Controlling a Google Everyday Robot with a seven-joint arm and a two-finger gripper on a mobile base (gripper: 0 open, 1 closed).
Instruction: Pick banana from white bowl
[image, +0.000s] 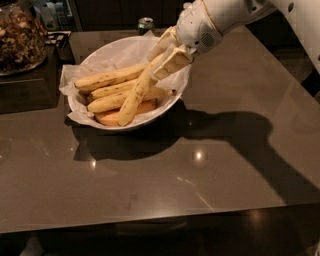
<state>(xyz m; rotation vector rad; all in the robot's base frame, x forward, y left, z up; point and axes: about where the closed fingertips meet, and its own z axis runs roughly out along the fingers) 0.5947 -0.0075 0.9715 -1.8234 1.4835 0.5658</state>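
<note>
The white bowl (150, 120), lined with crumpled white paper, stands at the back left of the dark table. The long, nearly straight banana (134, 97) lies tilted across it, with its lower end near the bowl's front rim and its upper end raised at the right. My gripper (165, 56) reaches in from the upper right and is shut on that raised end. Shorter bananas (107, 79) and a pale orange fruit piece (112, 117) lie under it in the bowl.
A glass jar of nuts (17, 40) stands on a dark tray at the far left. A small can (145, 25) stands behind the bowl. The white arm (260, 10) crosses the upper right. The table's front edge (160, 220) runs across the bottom.
</note>
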